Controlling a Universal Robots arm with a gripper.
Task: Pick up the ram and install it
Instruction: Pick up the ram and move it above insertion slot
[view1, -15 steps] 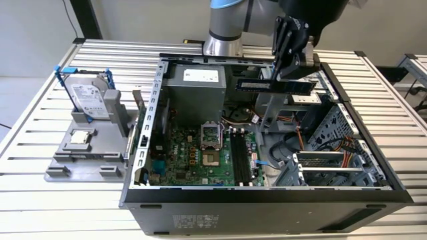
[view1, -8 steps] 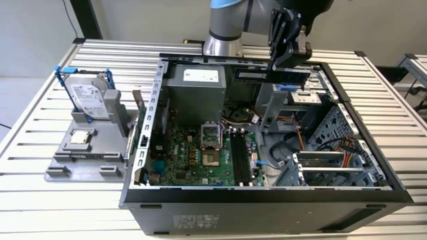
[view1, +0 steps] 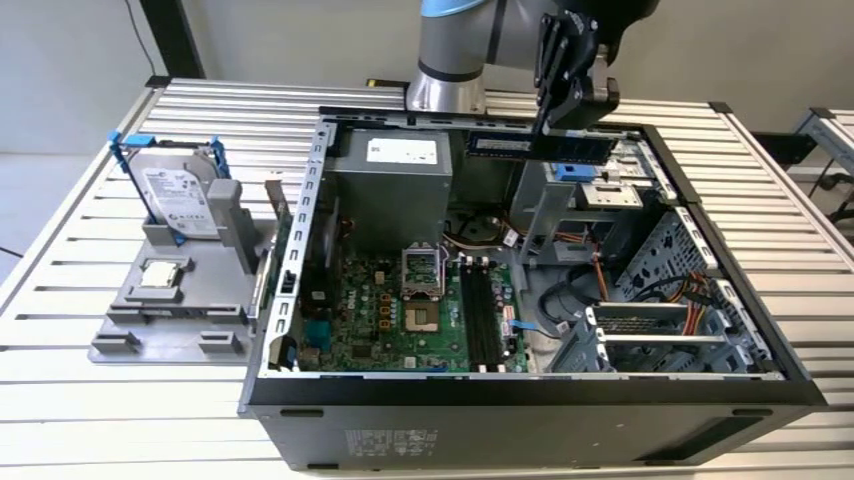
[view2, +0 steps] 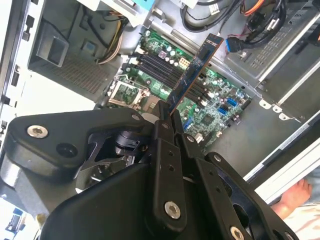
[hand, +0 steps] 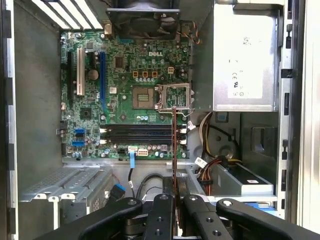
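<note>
**Now holding the ram high over the open case**

Pinches the ram (view1: 541, 146) between the pads of the end effector (view1: 577, 125), pressed onto the strip's upper edge. Carries it level, well above the open computer case (view1: 534, 425), over the case's far part and just to the right of the grey power supply (view1: 394, 180) in the exterior view. Touches nothing below.

Shows in the second wrist view as a dark strip (view2: 195, 70) jutting from the end effector (view2: 167, 117) toward the green motherboard (view2: 220, 97). Appears edge-on in the first wrist view as a thin line (hand: 174, 145) rising from the end effector (hand: 174, 197) and crossing the long black slots (hand: 140, 134).

Hangs well apart from the hard drive (view1: 180, 190), upright in a blue frame on a grey stand at the exterior view's left of the slatted worktop (view1: 134, 400).
</note>
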